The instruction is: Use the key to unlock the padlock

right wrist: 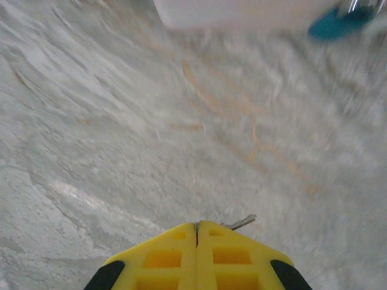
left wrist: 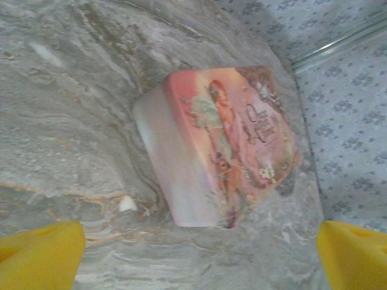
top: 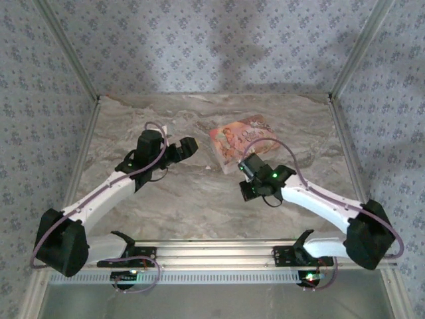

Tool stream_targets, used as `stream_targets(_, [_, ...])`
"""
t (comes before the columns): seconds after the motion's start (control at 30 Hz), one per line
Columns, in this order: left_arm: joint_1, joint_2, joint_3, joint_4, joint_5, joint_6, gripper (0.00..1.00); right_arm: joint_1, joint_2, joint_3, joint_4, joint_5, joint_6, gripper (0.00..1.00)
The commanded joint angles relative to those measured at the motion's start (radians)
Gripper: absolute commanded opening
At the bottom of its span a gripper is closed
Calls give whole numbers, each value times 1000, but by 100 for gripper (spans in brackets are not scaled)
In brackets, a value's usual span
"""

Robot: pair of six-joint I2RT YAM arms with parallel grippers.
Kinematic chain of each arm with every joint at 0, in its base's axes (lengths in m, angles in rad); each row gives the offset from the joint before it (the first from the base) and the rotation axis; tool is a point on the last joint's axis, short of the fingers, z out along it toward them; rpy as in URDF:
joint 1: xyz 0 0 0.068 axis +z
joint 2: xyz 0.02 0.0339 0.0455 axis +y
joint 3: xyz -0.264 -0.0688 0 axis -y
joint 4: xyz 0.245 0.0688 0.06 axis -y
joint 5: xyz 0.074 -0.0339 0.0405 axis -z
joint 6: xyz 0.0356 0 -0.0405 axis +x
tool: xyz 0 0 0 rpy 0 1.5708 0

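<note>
The left gripper (top: 188,146) is open wide. In its own camera its yellow fingers (left wrist: 42,254) sit far apart in the two bottom corners, and they hold nothing. It hangs over the worktop and faces the pink box (left wrist: 224,139), which lies flat with its picture side up. A small white bit (left wrist: 127,203) lies just beside the box (too small to tell what it is).

The right gripper (right wrist: 196,225) is closed tight. A thin silvery tip pokes out by its yellow ends. That is the key (right wrist: 242,222), pinched in the gripper, above the worktop. The padlock (right wrist: 335,24) is a little blue thing with a shiny metal part. It lies on the worktop just beside the pale edge of the box, well apart from the key (it looks blurry).
</note>
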Motion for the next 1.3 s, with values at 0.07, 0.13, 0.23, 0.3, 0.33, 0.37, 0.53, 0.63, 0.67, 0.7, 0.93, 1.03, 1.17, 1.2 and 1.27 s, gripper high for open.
stream_targets(0.07, [-4,21,60,1,126,-10,94,26,-132,-31,260,81,-348,0])
stream_targets(0.13, [-8,23,65,5,137,13,92,36,-175,-75,386,90,-498,0])
stream_targets(0.23, [-14,22,68,9,146,28,90,41,-224,-150,553,43,-718,0])
stream_targets(0.3, [-16,22,70,11,153,29,90,41,-233,-168,595,6,-831,0])
stream_targets(0.33, [-18,22,71,9,159,31,90,40,-232,-164,593,-1,-862,0])
stream_targets(0.37, [-19,23,74,8,167,30,90,38,-228,-154,585,-4,-879,0])
stream_targets(0.53, [-31,41,99,-8,211,17,89,-12,-215,-94,538,-105,-842,0])
stream_targets(0.63, [-39,51,103,-8,227,9,88,-36,-215,-84,537,-153,-778,0])
stream_targets(0.67, [-41,52,103,-2,229,4,88,-46,-216,-82,536,-169,-754,0])
stream_targets(0.7, [-45,55,100,6,233,-5,88,-54,-216,-78,531,-188,-726,0])
stream_targets(0.93, [-51,103,95,85,285,-174,86,-126,-217,-73,553,-275,-570,0])
stream_targets(1.03, [-56,138,89,139,302,-287,84,-145,-216,-94,600,-299,-535,0])
stream_targets(1.17, [-65,180,32,309,301,-491,82,-148,-209,-122,676,-325,-501,0])
stream_targets(1.2, [-68,190,16,360,296,-542,81,-148,-204,-130,698,-329,-493,0])
stream_targets(1.27, [-74,206,-7,442,286,-627,80,-146,-190,-143,732,-333,-481,0])
